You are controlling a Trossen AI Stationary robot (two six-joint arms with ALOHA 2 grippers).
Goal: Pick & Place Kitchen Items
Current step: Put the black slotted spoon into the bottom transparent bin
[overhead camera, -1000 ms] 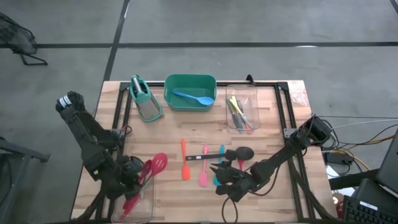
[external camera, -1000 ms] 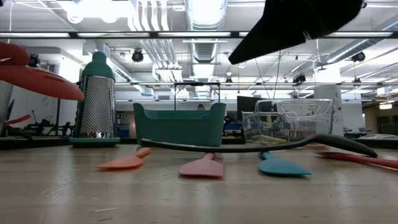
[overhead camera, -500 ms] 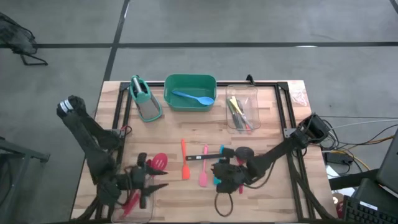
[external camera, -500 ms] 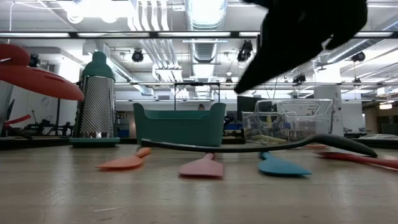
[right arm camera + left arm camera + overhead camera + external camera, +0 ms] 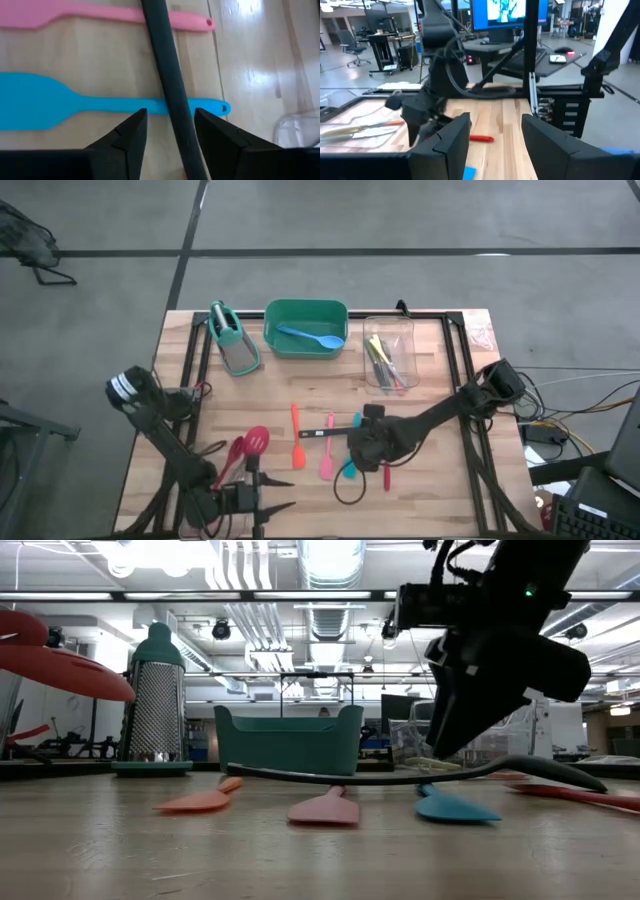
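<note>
Kitchen items: black ladle (image 5: 170,95), long matte handle, lying across flat blue spatula (image 5: 45,107) and pink spatula (image 5: 75,15) mid-tabletop (image 5: 440,395), pale wood planks. Right gripper (image 5: 167,132): dark fingers parted, straddling the ladle handle without pinching it. Left gripper (image 5: 492,137): fingers wide, empty, at the near edge.

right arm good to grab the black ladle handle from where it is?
Probably yes. The right end effector hangs just above the black ladle, open fingers either side of its handle. The blue spatula lies underneath, so it may get pinched too.
</note>
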